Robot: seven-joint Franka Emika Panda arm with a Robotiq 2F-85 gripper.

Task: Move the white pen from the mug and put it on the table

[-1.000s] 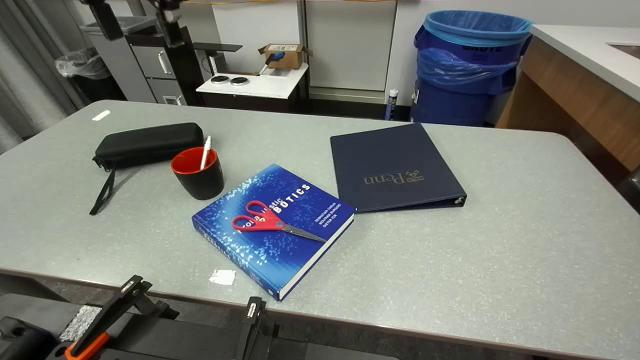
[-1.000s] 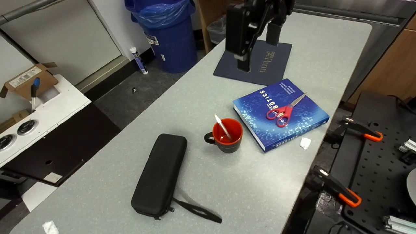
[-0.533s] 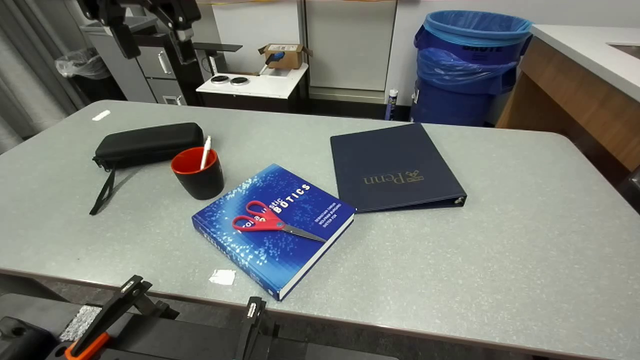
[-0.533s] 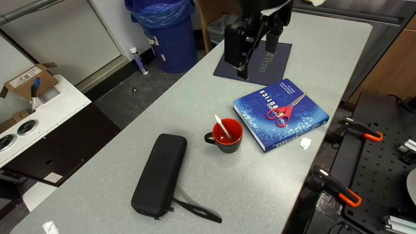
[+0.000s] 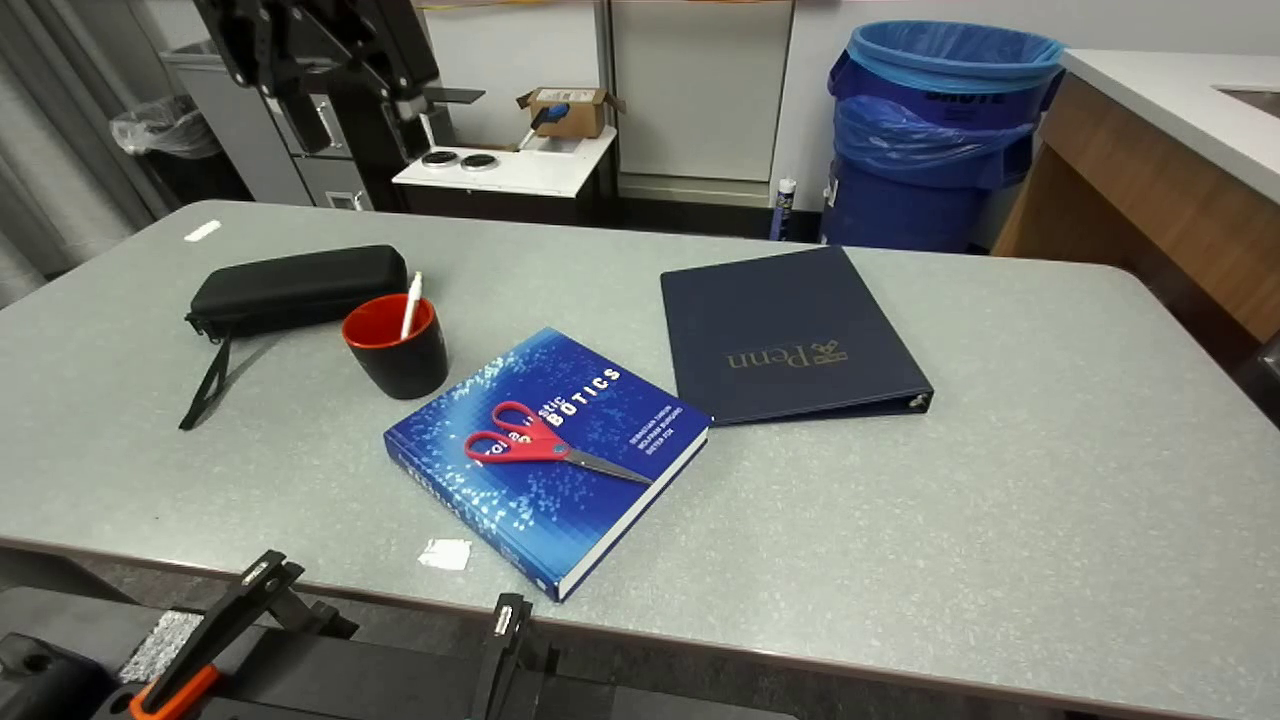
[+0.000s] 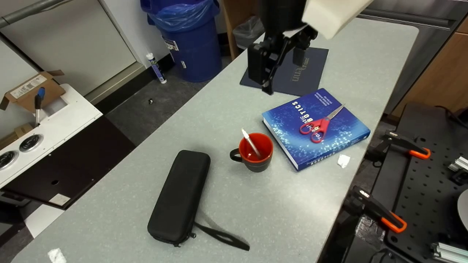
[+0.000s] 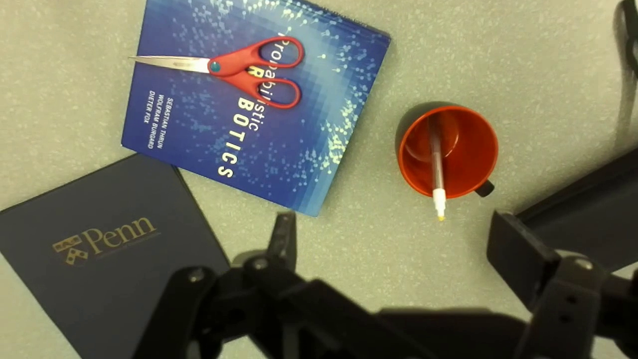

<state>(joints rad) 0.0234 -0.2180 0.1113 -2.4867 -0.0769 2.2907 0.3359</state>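
Note:
The white pen [image 5: 412,305] stands leaning in the mug [image 5: 405,368], its end sticking out above the rim. In an exterior view the pen [image 6: 251,143] and mug [image 6: 258,166] show with the mug's handle. The mug sits on the light-grey table [image 5: 900,540]. My gripper [image 5: 360,138] is open and empty, high above the table; it also shows in an exterior view [image 6: 283,75]. In the wrist view, the pen's tip [image 7: 439,202] appears ahead of the open gripper [image 7: 392,219], right of its middle. The pen's lower end is inside the mug [image 7: 468,154].
A black case [image 5: 300,288] with a strap lies beside the mug. A blue book [image 5: 600,520] with red scissors [image 5: 535,442] on it lies on the mug's other side. A dark blue binder [image 5: 780,350] touches or nearly touches the book. Clamps [image 6: 380,210] stand along the table's edge.
My gripper has moved down, to the right in one exterior picture and slightly left in another. It has stayed open. The pen, mug and other objects have not moved.

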